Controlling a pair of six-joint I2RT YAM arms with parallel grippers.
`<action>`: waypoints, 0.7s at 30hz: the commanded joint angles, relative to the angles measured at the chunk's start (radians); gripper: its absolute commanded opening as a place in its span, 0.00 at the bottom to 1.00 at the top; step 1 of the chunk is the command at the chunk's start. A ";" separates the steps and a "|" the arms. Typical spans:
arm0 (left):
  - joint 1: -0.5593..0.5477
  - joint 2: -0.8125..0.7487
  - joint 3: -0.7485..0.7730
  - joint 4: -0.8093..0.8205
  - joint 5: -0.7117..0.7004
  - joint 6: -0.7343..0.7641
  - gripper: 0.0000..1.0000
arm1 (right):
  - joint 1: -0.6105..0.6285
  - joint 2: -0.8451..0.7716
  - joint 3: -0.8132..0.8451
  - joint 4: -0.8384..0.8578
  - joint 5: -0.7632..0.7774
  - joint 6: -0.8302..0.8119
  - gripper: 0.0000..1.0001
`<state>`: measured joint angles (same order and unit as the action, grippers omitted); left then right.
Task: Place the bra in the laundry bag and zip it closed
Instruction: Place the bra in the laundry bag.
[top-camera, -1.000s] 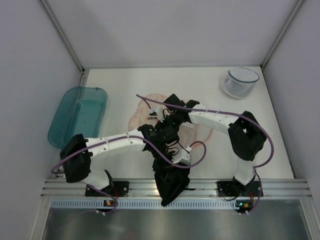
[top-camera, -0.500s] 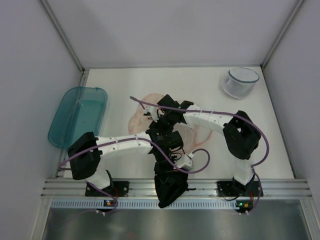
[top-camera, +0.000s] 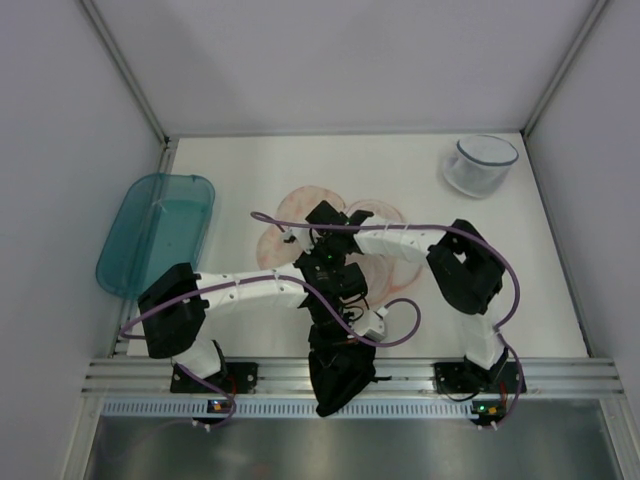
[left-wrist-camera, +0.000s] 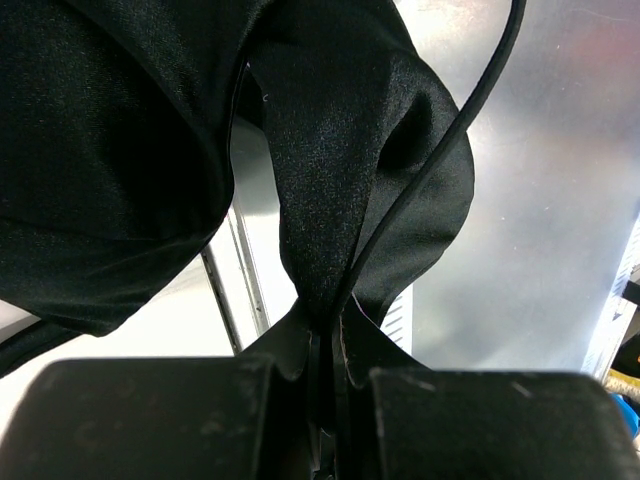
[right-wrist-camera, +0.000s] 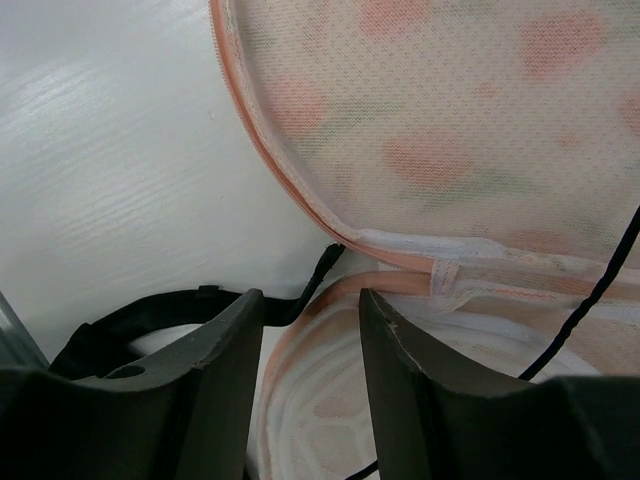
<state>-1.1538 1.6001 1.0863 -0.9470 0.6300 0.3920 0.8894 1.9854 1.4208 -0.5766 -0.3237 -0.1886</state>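
Observation:
The bra (top-camera: 340, 372) is a black bunch hanging past the table's near edge, over the metal rail. My left gripper (top-camera: 338, 325) is shut on it. In the left wrist view the jaws (left-wrist-camera: 326, 335) pinch a fold of the bra (left-wrist-camera: 320, 170), and a thin strap (left-wrist-camera: 455, 130) runs upward. The laundry bag (top-camera: 300, 202) lies open on the table, partly under both arms. My right gripper (top-camera: 308, 240) is open and empty just above the bag's pink zip edge (right-wrist-camera: 300, 180). Its fingers (right-wrist-camera: 225, 350) straddle the lower lobe's rim. A black strap (right-wrist-camera: 150, 312) lies beside them.
A teal plastic bin (top-camera: 158, 228) stands at the left edge. A translucent round tub (top-camera: 480, 165) stands at the back right. The metal rail (top-camera: 560, 375) runs along the near edge. White walls close in the left, back and right.
My right gripper has turned a little and come lower over the bag. My left arm has shifted a little right, still holding the hanging bra.

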 joint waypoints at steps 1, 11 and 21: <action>-0.004 0.003 0.020 -0.009 0.008 0.008 0.00 | 0.028 0.003 -0.005 0.046 0.032 -0.022 0.43; -0.004 0.008 0.015 -0.007 0.013 0.004 0.00 | 0.042 -0.029 -0.017 0.060 0.043 -0.028 0.36; -0.004 0.017 0.027 -0.009 0.016 0.005 0.00 | 0.059 0.009 -0.023 0.050 0.057 -0.043 0.23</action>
<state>-1.1538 1.6157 1.0863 -0.9474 0.6304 0.3916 0.9230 1.9854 1.3987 -0.5465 -0.2729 -0.2153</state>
